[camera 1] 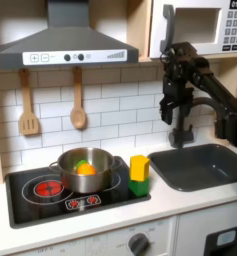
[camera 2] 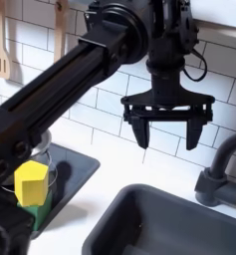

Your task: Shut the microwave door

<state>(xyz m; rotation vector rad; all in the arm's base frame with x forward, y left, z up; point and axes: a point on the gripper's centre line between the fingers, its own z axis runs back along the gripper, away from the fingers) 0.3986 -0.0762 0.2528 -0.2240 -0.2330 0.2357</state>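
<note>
First exterior view: microwave point(camera 1: 202, 27) sits up on a shelf, top right, above the sink point(camera 1: 202, 164). Microwave door point(camera 1: 169, 28) shut, its handle at the microwave's left side. Arm reaches up below the microwave. Pot point(camera 1: 85, 170) on the stove point(camera 1: 30, 192), left of the sink, holds orange and green pieces. Yellow block point(camera 1: 139, 168) on a green one beside the pot.

Second exterior view: tool point(camera 2: 168, 134) spread wide, empty, hanging above the sink point(camera 2: 159, 224).

The black arm reaches up high, and its gripper point(camera 2: 170, 131) points straight down with both fingers point(camera 2: 139, 133) spread wide apart, holding nothing, above the sink point(camera 2: 139, 214).
</note>
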